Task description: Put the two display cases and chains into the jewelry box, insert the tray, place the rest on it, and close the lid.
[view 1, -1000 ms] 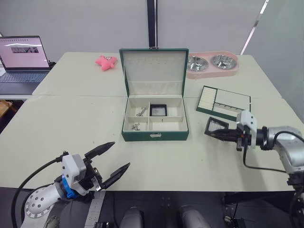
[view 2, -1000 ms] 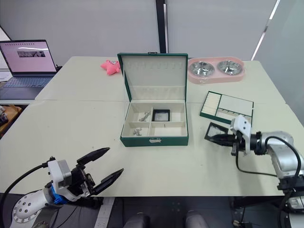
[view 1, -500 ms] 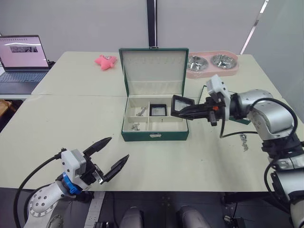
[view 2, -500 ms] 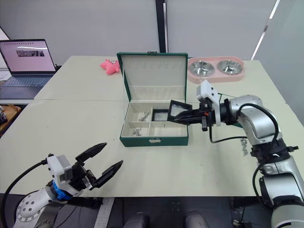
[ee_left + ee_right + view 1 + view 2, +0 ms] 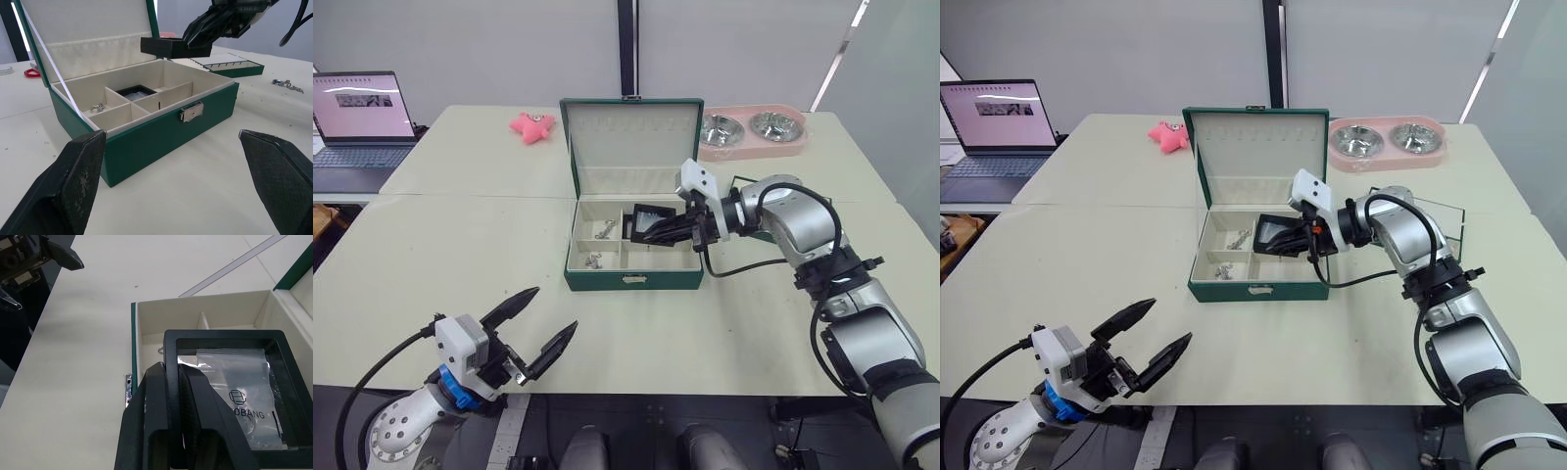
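The dark green jewelry box (image 5: 631, 280) stands open at the table's middle, its lid (image 5: 629, 147) upright. My right gripper (image 5: 658, 233) is shut on the edge of a black display case (image 5: 649, 212), held tilted just above the box's back compartments. A second display case (image 5: 136, 90) lies in the back right compartment. Two silver chains (image 5: 605, 230) (image 5: 593, 260) lie in the left compartments. The tray (image 5: 222, 66) sits on the table right of the box, and another chain (image 5: 288, 85) lies nearer the front on that side. My left gripper (image 5: 556, 308) hovers open and empty at the near left table edge.
A pink double bowl holder (image 5: 749, 132) stands at the back right, behind the tray. A pink star toy (image 5: 531, 126) lies back left of the box. A laptop (image 5: 362, 117) sits open on the far left table.
My right gripper lifted the display case off the table's right side and carried it left, over the open box. The left gripper has hardly moved.
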`<state>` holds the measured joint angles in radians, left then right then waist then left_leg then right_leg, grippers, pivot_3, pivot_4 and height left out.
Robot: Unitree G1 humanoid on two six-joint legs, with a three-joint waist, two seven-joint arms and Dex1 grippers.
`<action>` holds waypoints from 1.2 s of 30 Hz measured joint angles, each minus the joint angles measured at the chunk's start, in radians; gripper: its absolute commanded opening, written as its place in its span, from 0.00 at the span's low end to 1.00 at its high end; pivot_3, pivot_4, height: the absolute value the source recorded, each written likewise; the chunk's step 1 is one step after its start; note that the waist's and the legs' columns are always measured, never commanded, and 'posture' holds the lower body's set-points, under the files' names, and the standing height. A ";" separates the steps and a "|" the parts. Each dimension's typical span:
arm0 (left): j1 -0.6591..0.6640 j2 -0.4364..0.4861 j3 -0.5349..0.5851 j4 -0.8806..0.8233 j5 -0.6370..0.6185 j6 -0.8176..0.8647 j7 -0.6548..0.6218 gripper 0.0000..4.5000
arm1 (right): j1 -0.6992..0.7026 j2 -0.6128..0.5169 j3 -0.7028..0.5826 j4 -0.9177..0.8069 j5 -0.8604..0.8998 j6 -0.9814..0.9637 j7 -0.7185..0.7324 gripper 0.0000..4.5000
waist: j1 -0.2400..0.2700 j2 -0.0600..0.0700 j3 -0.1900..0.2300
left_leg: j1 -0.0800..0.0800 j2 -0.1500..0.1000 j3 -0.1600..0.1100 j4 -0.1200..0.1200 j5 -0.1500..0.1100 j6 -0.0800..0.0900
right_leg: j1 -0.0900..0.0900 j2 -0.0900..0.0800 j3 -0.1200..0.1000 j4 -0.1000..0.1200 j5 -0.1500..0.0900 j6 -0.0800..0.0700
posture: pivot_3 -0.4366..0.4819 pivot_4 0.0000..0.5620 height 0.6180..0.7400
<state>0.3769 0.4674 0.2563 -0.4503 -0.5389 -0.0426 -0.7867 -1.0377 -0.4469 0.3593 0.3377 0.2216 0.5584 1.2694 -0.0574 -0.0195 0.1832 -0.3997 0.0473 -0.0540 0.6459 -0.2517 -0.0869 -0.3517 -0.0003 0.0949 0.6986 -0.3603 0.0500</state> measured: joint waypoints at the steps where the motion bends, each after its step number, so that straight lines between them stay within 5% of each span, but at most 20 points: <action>1: -0.001 0.000 -0.006 -0.001 0.001 0.000 0.003 1.00 | -0.002 0.003 0.008 0.010 -0.007 0.005 0.001 0.00 | 0.000 0.000 0.000 | 0.000 0.000 0.000 0.000 0.000 0.000 | 0.000 0.000 0.000 0.000 0.000 0.000 | 0.48 0.27 1.00; 30: -0.014 0.001 -0.025 -0.019 0.013 0.027 0.012 1.00 | -0.009 0.062 0.058 0.136 -0.095 0.062 0.043 0.00 | 0.000 0.000 0.000 | 0.000 0.000 0.000 0.000 0.000 0.000 | -0.001 0.000 0.000 0.000 0.000 0.000 | 0.48 0.27 1.00; 36: -0.012 0.001 -0.025 -0.031 0.013 0.037 0.012 1.00 | -0.009 0.064 0.045 0.151 -0.101 0.049 0.034 0.37 | 0.000 0.000 0.000 | 0.000 0.000 0.000 0.000 0.000 0.000 | -0.001 0.000 0.000 0.000 0.000 0.000 | 0.48 0.27 1.00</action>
<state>0.3646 0.4688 0.2312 -0.4815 -0.5261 -0.0061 -0.7742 -1.0464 -0.3828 0.4043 0.4884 0.1206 0.6074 1.3032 -0.0577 -0.0191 0.1834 -0.3998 0.0474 -0.0539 0.6455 -0.2517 -0.0869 -0.3523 -0.0003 0.0950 0.6985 -0.3603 0.0500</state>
